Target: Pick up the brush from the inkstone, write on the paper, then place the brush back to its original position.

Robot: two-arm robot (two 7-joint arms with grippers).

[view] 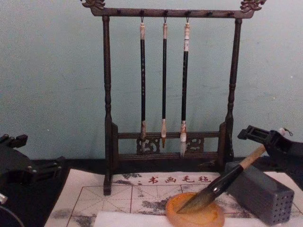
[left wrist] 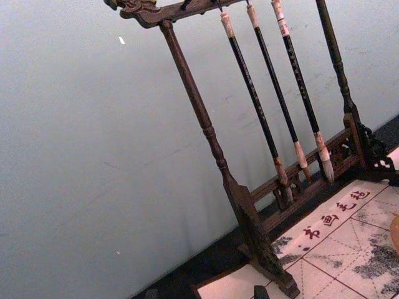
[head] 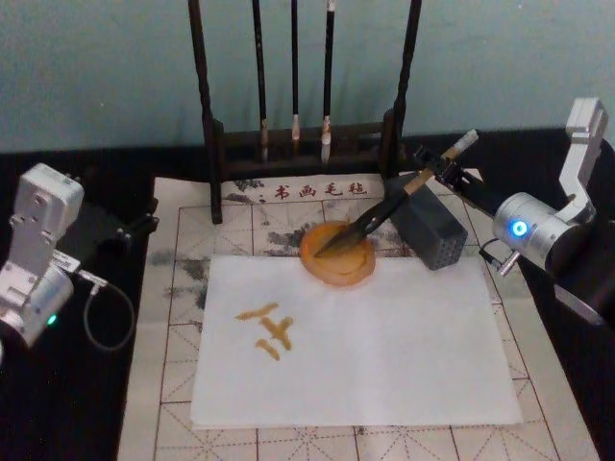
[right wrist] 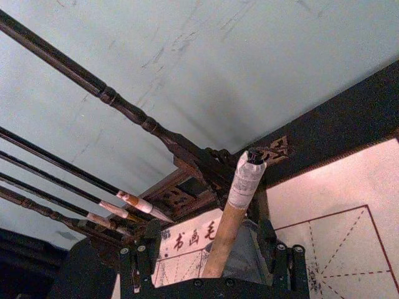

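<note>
**A:** What lies nearest on the table [head: 86, 413]?

**B:** A white paper [head: 384, 355] lies on the gridded mat [head: 173, 384] toward the near edge. It has a few amber strokes [head: 269, 329] on its left part.

**A:** And past that?

**B:** The inkstone [head: 338, 277] sits at the paper's far edge. The brush [head: 384, 213] slants with its dark tip in that dish. Its shaft leans on the grey block [head: 437, 235] just right of the dish.

**A:** Is anything holding it?

**B:** The right gripper [head: 434, 170] is at the tan upper shaft, with its arm over the table's right side. Its jaws stand apart, one on each side of the shaft, and there are gaps between them and the wood.

**A:** And the other arm?

**B:** The left gripper [head: 137, 228] is parked by the left edge, beside the mat. It is spread open.

**A:** What is farthest?

**B:** A dark wooden rack [view: 108, 94] stands at the far edge, with three thin brushes [view: 164, 80] hanging from it.
</note>
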